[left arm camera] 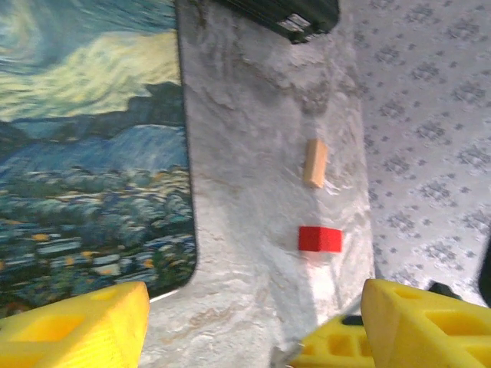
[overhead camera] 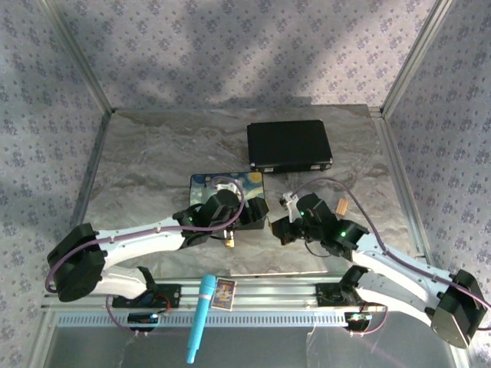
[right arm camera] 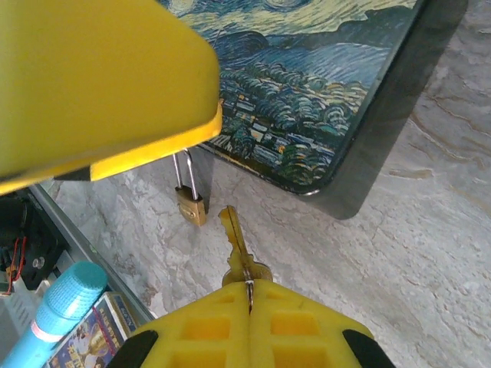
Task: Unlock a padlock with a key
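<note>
Right gripper [right arm camera: 249,290]: jaws clamp the key [right arm camera: 232,226], blade aimed at the hanging padlock [right arm camera: 190,205] for insertion; left gripper [left arm camera: 255,314]: jaws apart above it, likely to steady

Painted box [overhead camera: 205,184]: starry-night lid, mid-table.
Black case [overhead camera: 289,144]: flat, behind the box.
Wooden block [left arm camera: 314,162]: near red block [left arm camera: 320,239], not touching.
Blue tube [overhead camera: 200,316]: front rail, beside card [overhead camera: 223,293].

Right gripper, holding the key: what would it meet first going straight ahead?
Likely the starry-night box, its dark side wall just beside the hanging padlock; the key would touch first. Depth is unclear.
</note>
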